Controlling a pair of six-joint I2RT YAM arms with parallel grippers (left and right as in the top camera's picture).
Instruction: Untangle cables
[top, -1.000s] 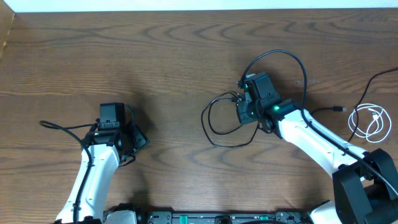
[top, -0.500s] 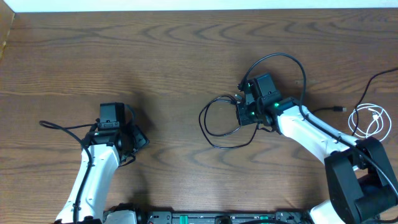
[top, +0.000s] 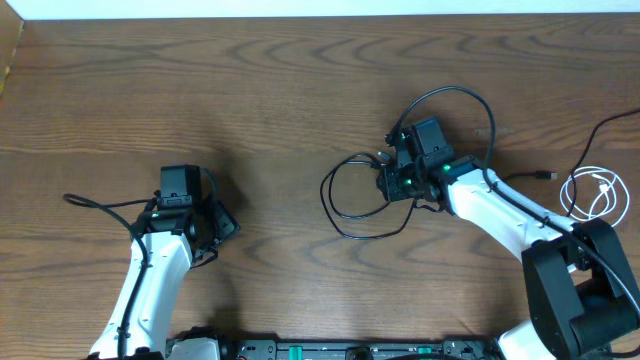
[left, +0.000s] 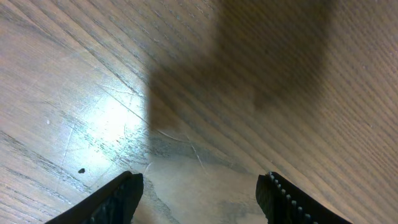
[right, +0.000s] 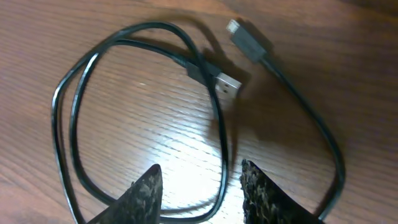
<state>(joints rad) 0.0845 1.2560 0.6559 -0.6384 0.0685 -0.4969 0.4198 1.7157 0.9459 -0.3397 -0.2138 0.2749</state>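
The right gripper (right: 202, 185) hovers low over the looped black cable (right: 220, 143) near the middle of the counter (top: 250, 90). Its fingers are spread, with one strand lying loose between them and nothing pinched. The cable's flat metal plug (right: 225, 81) lies across the loop, and the small plug (right: 244, 35) sits just beside it. To do this step well, the fingers should probably close on a single strand close to the flat metal plug, then draw that end out of the loop slowly so the coil does not tighten. The left gripper (left: 199, 186) hangs well apart, fingers spread over bare wood. The white cable (top: 592, 198) lies coiled at the far right, near a second black cable (top: 548, 175). No container shows anywhere.
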